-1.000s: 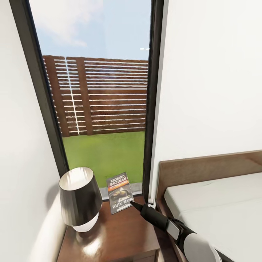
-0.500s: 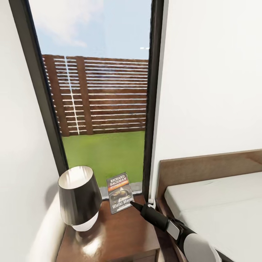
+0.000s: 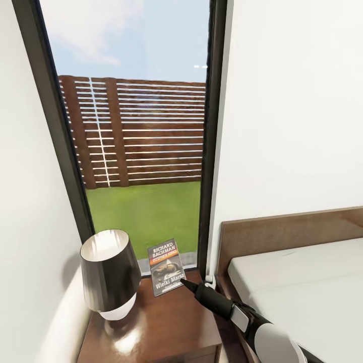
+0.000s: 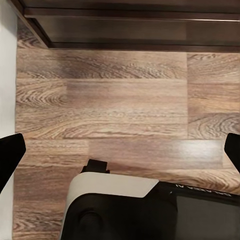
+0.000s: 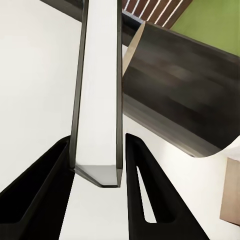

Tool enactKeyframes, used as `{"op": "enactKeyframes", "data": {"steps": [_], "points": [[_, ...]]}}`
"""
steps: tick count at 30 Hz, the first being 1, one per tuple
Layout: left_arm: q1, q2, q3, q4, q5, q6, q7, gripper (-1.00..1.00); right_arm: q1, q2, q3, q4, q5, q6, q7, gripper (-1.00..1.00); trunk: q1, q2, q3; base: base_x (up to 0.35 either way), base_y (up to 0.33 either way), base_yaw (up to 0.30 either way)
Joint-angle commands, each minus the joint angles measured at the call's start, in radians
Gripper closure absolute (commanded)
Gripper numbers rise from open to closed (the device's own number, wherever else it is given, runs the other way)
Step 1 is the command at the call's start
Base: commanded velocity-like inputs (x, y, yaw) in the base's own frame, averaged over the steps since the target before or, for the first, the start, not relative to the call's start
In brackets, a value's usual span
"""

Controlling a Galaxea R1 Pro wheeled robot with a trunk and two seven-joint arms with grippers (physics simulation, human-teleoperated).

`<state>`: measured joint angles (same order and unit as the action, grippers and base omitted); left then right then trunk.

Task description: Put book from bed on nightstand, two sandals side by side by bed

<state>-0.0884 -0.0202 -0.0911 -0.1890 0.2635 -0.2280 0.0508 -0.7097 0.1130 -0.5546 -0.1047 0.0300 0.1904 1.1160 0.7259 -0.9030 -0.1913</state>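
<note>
The book stands on its edge at the far side of the nightstand, leaning toward the window. The right gripper holds it by its right edge. In the right wrist view, its two fingers sit on each side of the thin book, so it can't tip over. A lamp fills the left of the surface, so the book goes on the right. The bed is to the right. The left gripper is wide open over the floor, holding nothing.

Nightstand bearing lamp, book
</note>
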Motion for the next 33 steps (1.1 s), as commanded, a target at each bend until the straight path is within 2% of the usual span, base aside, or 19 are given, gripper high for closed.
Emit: {"op": "enactKeyframes", "data": {"steps": [1,26,33], "points": [[-0.001,0.0,-0.009,0.0,0.006,-0.004,0.005,-1.0,0.0,0.0,-0.007,-0.002,0.003,0.011,0.003,1.0,0.0,-0.001,-0.001,0.0,0.0,0.0],[-0.001,0.0,-0.01,-0.004,0.006,-0.002,0.006,-1.0,-0.001,0.0,-0.007,-0.003,0.004,0.011,0.002,1.0,0.0,-0.001,-0.001,0.0,0.0,0.0],[-0.002,-0.001,-0.011,-0.037,0.006,0.013,0.004,-1.0,-0.001,0.0,-0.007,-0.003,0.004,0.011,0.002,1.0,0.0,-0.001,-0.001,0.0,0.0,0.0]]}}
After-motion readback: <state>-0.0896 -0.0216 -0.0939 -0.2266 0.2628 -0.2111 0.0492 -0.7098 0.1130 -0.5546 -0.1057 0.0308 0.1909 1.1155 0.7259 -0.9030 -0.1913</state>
